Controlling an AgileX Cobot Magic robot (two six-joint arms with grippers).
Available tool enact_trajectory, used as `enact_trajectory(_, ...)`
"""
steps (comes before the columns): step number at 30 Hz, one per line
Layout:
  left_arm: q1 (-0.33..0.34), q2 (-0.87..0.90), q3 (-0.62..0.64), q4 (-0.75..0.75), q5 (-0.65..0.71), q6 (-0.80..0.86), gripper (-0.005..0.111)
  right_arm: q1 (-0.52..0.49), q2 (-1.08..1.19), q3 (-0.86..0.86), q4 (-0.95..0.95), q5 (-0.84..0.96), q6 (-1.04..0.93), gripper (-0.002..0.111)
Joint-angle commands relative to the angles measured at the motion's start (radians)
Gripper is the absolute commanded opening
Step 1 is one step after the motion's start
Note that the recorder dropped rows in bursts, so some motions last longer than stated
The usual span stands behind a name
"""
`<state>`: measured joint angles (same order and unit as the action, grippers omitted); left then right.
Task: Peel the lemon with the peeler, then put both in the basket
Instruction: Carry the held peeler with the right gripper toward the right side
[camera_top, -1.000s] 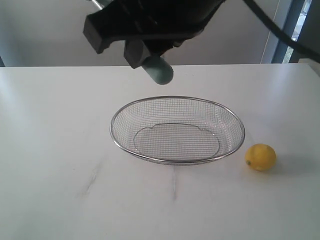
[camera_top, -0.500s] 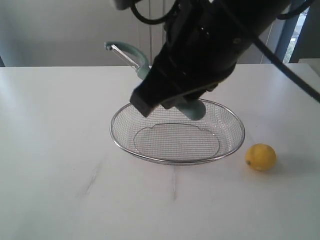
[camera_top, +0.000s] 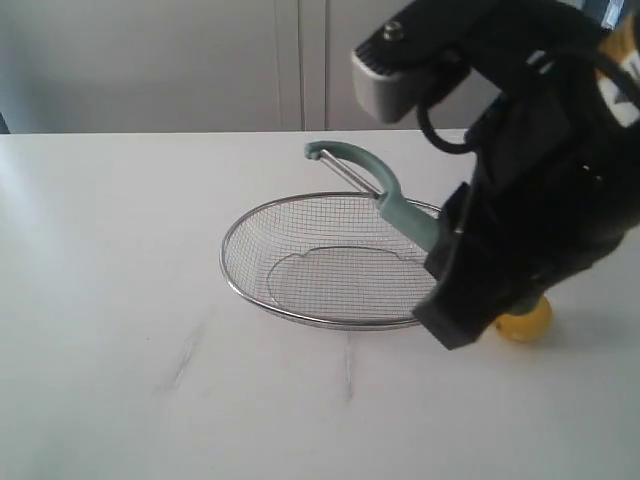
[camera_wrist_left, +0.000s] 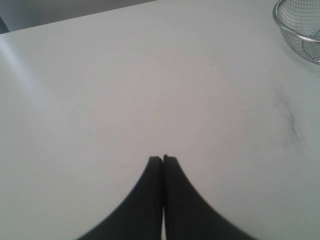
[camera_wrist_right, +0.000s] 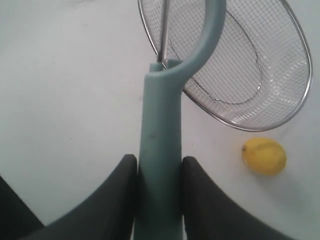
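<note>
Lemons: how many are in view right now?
1. The lemon sits on the table just outside the basket, not in it; the right arm partly hides it in the exterior view.

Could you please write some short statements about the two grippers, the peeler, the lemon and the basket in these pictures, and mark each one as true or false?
1. The right gripper holds the peeler by its handle. True.
2. The lemon lies inside the basket. False: the lemon lies on the table, outside the basket and close to its rim.
3. The left gripper is shut and holds nothing. True.
4. The left gripper touches the basket. False: it is above bare table, and the basket shows only at the edge of the left wrist view, well apart from it.
</note>
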<state>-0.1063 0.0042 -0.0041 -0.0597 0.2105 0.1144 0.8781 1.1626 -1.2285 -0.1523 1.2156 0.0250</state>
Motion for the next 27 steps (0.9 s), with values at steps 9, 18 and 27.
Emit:
enact_trajectory(9, 0.003, -0.004, 0.004, -0.007, 0.000, -0.004, 0.000, -0.037, -0.193, 0.210, -0.201, -0.044, 0.170, 0.000)
enact_trajectory(18, 0.003, -0.004, 0.004, -0.007, 0.000, -0.004, 0.000, -0.360, -0.140, 0.316, -0.308, -0.238, 0.221, 0.000)
enact_trajectory(27, 0.003, -0.004, 0.004, -0.007, -0.004, -0.004, 0.000, -0.636, 0.019, 0.316, -0.093, -0.368, 0.117, 0.000)
